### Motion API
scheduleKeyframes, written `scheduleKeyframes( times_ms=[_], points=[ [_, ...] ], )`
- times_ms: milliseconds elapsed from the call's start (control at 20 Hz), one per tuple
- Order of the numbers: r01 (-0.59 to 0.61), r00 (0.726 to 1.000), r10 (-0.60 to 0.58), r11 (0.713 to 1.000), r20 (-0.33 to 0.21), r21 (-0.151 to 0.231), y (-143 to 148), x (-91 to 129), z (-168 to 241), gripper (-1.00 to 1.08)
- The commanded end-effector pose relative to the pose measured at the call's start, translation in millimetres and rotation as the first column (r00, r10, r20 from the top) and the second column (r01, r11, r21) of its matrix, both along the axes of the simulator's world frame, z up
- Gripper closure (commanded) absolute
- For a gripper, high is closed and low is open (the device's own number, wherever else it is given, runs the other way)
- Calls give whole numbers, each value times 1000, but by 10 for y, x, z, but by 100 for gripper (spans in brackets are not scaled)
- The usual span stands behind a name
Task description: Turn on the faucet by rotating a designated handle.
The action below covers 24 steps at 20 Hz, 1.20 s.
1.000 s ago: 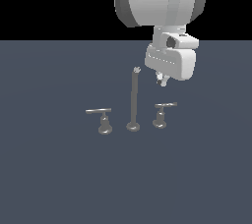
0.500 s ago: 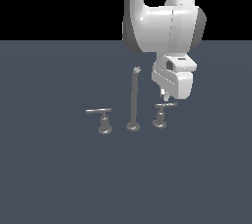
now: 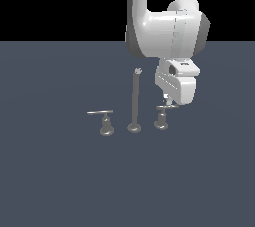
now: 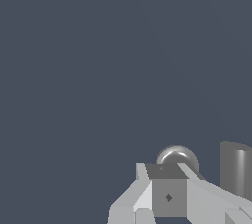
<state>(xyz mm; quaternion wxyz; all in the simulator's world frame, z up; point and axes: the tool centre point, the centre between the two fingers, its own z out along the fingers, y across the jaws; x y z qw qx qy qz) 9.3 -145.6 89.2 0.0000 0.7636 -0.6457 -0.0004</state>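
Note:
The faucet (image 3: 134, 102) is a small grey set: a tall thin post on a round base with a lever handle on each side. The handle (image 3: 162, 119), with the shorter, darker bar, stands on the exterior view's right of the post. My gripper (image 3: 169, 103) hangs right at that bar's middle; whether it touches is unclear. Its fingers look pressed together and hold nothing. In the wrist view the fingertips (image 4: 165, 170) cover part of a round grey dome (image 4: 177, 155), and a grey upright cylinder (image 4: 236, 175) stands beside them.
The other handle (image 3: 103, 120), with a longer, paler bar, sits on the exterior view's left of the post. The flat dark blue-grey floor (image 3: 60, 171) spreads all around. The white arm (image 3: 164, 37) rises behind the handle.
The gripper has come down from a little below post-top height to the level of the bar of the handle on the exterior view's right. The faucet parts have not moved.

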Motion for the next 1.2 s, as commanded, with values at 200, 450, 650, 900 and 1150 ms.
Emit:
scheduleKeyframes(
  times_ms=[200,450,650,900,1150],
  points=[
    [2,1000,-2,1000,0,0,-190,-211,0,108],
    [-6,1000,6,1000,6,0,-151,-241,1,108],
    [-3,1000,3,1000,4,0,-171,-386,0,108],
    [1,1000,-1,1000,2,0,-195,-573,0,108],
    [1,1000,-1,1000,14,-6,-199,-574,-2,108]
  ],
)
